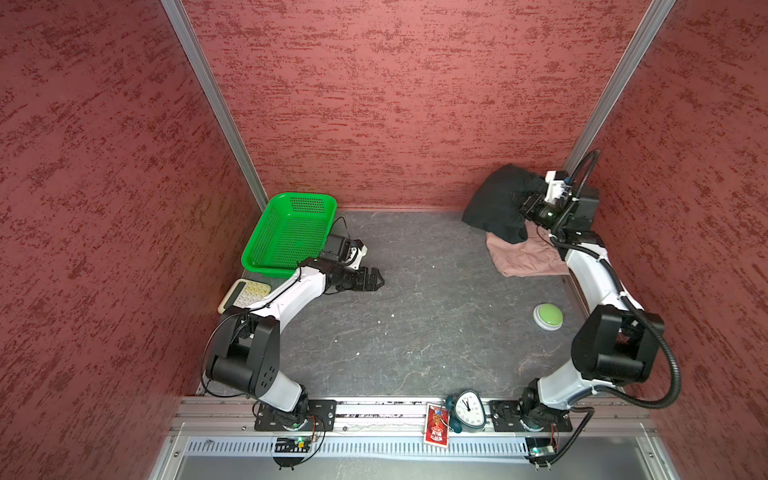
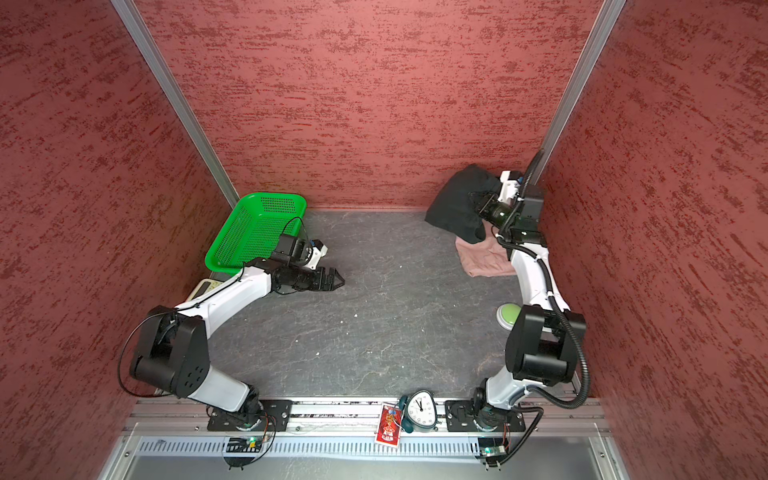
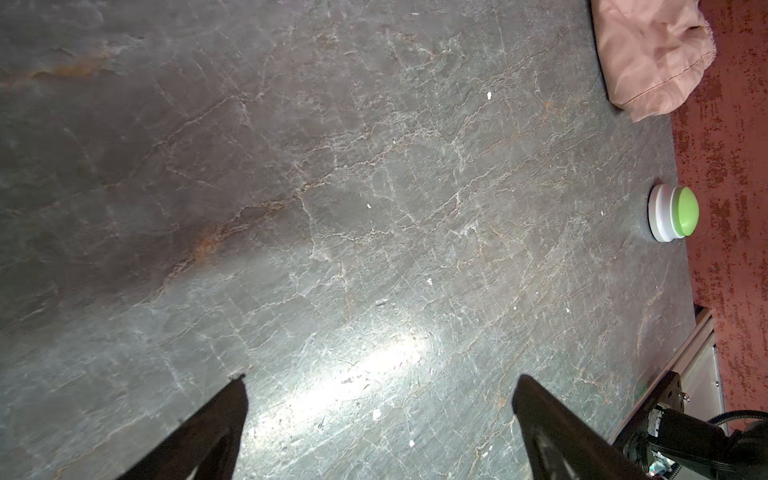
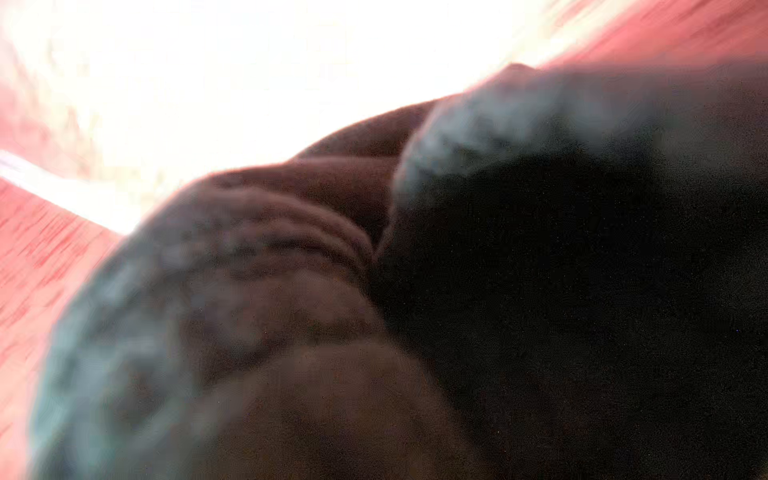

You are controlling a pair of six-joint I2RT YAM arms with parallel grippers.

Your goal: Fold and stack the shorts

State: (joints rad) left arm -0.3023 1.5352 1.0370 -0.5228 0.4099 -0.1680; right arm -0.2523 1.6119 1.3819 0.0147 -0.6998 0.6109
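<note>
Setting: robot test cell in a lab. Red textured wall panels (image 1: 395, 104) are enclosing a slate-patterned desk (image 1: 415, 324) on three sides; aluminium posts (image 1: 216, 108) are framing the corners. Left arm (image 1: 291, 291) and right arm (image 1: 584, 266) are sitting bolted to a metal rail (image 1: 374, 412), with bare circuit boards (image 1: 293, 445) glowing green below.

The black shorts (image 1: 494, 203) (image 2: 453, 203) hang as a bunched dark lump pinched in the right fingers (image 1: 520, 198), raised off the desk (image 1: 415, 316). Their bulk spreads out beyond the fingertips, and one fold droops below them. In the right wrist view the dark cloth (image 4: 582, 291) fills the frame, blurred; a ridged band there may be the waistband. The pink shorts (image 1: 523, 259) (image 2: 484, 262) lie crumpled on the desk just beneath the right fingers, one edge under the drooping black fold. They lie well apart from the left fingers (image 1: 376, 277), a stitched hem (image 3: 665, 83) showing
</note>
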